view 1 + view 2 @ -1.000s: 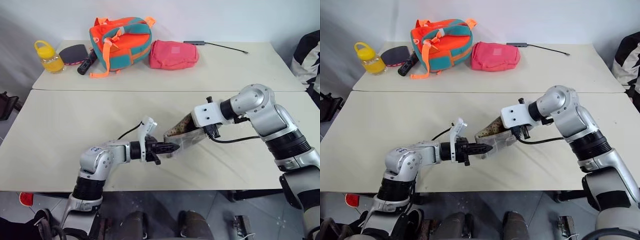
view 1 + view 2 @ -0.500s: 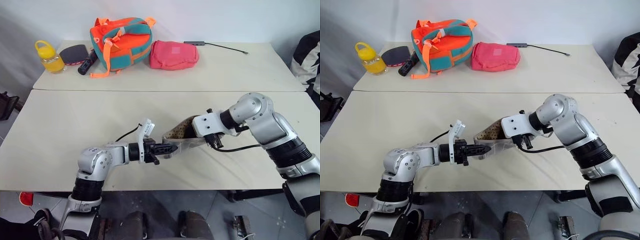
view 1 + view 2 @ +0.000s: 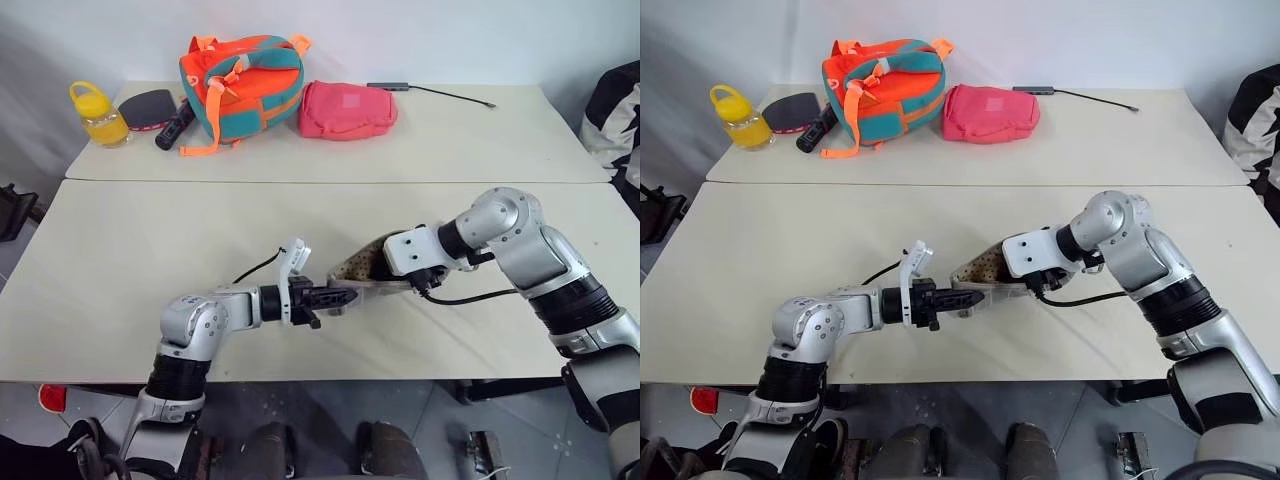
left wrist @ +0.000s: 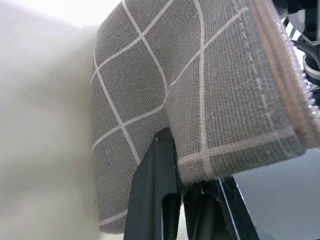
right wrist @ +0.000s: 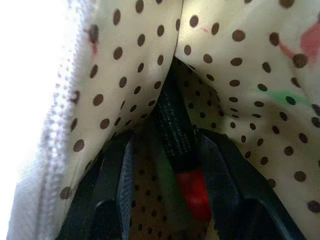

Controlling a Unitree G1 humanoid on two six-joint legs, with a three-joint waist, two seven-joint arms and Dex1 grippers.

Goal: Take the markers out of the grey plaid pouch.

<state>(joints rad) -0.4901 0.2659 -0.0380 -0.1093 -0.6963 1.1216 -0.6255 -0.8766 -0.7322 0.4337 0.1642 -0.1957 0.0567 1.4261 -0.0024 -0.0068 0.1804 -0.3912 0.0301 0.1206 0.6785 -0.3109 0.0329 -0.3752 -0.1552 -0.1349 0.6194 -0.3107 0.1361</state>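
Pouch (image 3: 362, 281) had sunk toward the desk (image 3: 150, 260) over the last second, left gripper (image 3: 338, 296) clenched on its corner. Right gripper (image 5: 165, 165) sat inside the dotted lining, fingers (image 5: 107, 185) parted around a dark marker (image 5: 175, 132), not yet gripping.

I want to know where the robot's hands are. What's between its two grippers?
The grey plaid pouch: the left gripper pinches one end, the right gripper reaches inside its dotted lining, as both eye views show.

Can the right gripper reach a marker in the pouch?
Probably yes: the right gripper sits in the open pouch, fingers apart around a dark, red-ended marker; the left gripper holds the pouch.
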